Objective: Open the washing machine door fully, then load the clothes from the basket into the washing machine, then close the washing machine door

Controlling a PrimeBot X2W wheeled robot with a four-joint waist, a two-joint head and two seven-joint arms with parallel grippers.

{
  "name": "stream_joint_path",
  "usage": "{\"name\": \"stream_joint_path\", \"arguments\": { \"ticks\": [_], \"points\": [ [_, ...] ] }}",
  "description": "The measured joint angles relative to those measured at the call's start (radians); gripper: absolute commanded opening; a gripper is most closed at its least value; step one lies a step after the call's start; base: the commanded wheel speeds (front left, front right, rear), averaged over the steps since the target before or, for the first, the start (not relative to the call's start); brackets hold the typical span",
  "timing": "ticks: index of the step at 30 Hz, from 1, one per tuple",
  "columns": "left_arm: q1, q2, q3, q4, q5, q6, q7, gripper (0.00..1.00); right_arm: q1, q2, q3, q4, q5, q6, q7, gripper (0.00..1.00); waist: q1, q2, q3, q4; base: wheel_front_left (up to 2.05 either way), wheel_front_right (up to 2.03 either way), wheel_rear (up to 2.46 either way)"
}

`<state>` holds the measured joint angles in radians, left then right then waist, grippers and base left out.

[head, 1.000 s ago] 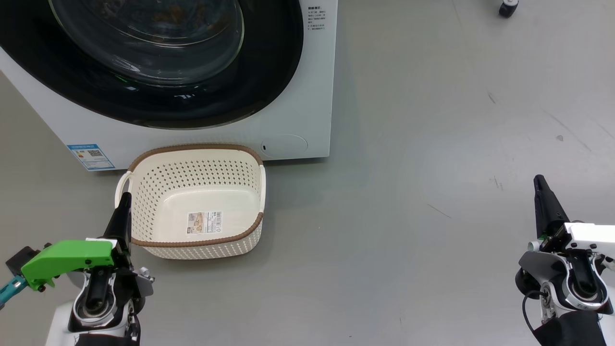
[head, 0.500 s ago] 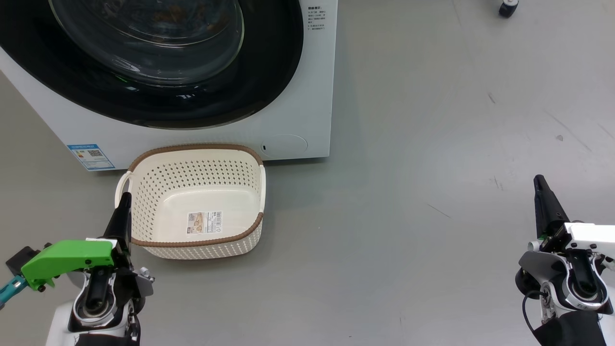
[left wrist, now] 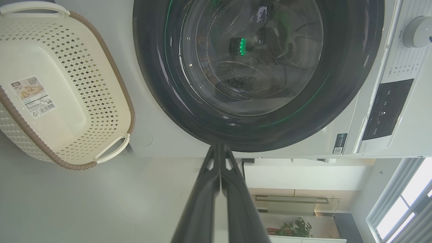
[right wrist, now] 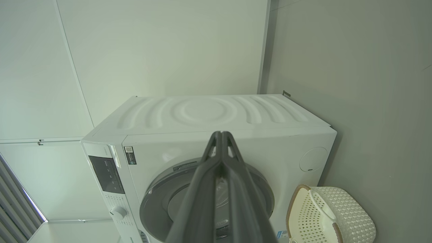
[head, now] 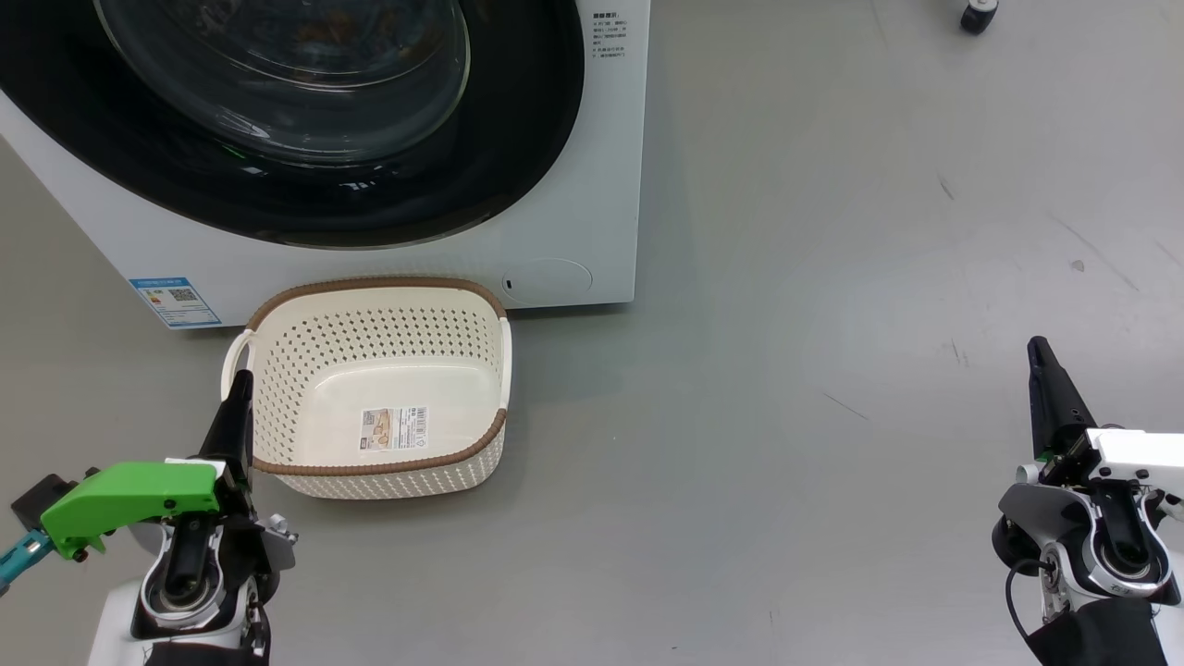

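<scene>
The white washing machine (head: 573, 231) stands at the upper left, its door (head: 444, 185) lying flat against the front, black rim around clear glass. Faint orange-brown specks show behind the glass; I cannot tell whether they are the clothes. The cream basket (head: 370, 282) sits on the floor right before the machine, empty but for a barcode sticker. My left gripper (head: 242, 379) is shut, its tip over the basket's left rim. My right gripper (head: 1038, 347) is shut far to the right over bare floor. The left wrist view shows the door (left wrist: 337, 101), the basket (left wrist: 84, 84) and my left gripper (left wrist: 219, 148).
Grey floor (head: 832, 370) stretches wide to the right of the machine. A black caster wheel (head: 978, 14) shows at the top right. The machine's control panel (left wrist: 384, 111) and knob (left wrist: 416, 32) sit beyond the door. The right wrist view shows the machine (right wrist: 202, 114) against a wall.
</scene>
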<state>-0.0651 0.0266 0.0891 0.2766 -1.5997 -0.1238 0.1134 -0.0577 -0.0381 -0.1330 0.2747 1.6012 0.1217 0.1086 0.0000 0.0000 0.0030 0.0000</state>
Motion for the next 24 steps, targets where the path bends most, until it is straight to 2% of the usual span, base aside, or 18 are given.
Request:
{"name": "stream_joint_path", "arguments": {
  "ticks": [24],
  "points": [
    [0.000,0.000,0.000,0.000,0.000,0.000,0.000,0.00,0.000,0.000,0.000,0.000,0.000,0.000,0.000,0.00,0.0000,0.0000,0.000,0.000,0.00,0.00,0.00]
  ]
}}
